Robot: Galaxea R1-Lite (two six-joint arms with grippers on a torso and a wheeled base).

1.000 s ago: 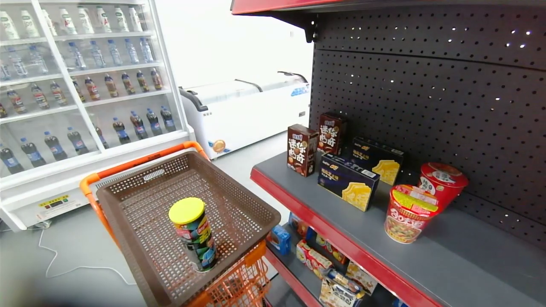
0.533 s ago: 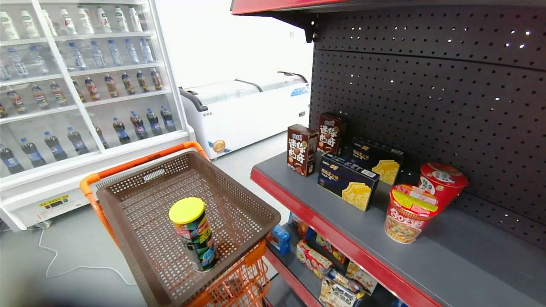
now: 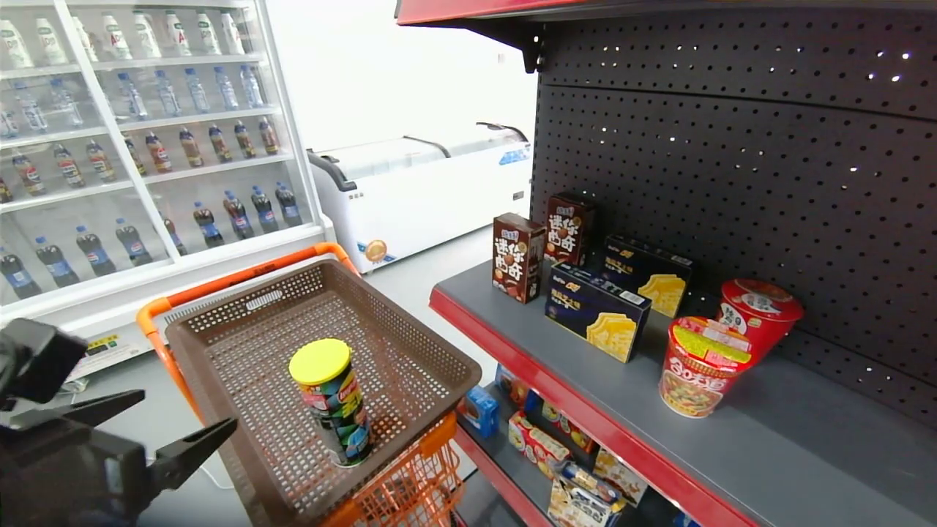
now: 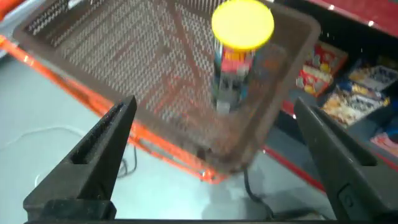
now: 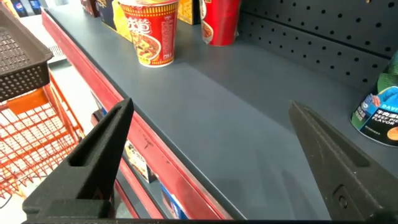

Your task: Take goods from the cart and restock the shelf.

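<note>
The step in hand looks like the pick-up: fetching the one item in the cart (image 3: 241, 274). A can (image 3: 333, 399) with a yellow lid stands upright in the brown basket (image 3: 410, 315) on top of the cart, close to the basket's near wall and touching nothing else.

The left hand (image 3: 189, 410) hovers outside the basket, off its left edge, with its fingers spread wide and nothing between them. From the left wrist, the can (image 4: 241, 56) lies ahead, roughly centred between the two fingers but well apart from them.

The right hand (image 5: 211, 106) is also spread and empty, poised over a bare stretch of the grey shelf (image 3: 768, 439) by its red front edge. Along the shelf stand brown boxes (image 3: 518, 256), blue boxes (image 3: 596, 311), a noodle cup (image 3: 699, 369) and a red cup (image 3: 758, 311). The right wrist view also shows another can (image 5: 379, 115) standing further along the shelf.

The next move likely calls for the left hand to clear the basket rim and come in around the can's body below the lid. It should pinch squarely, since a tall, narrow can would tip easily if nudged on one side.
</note>
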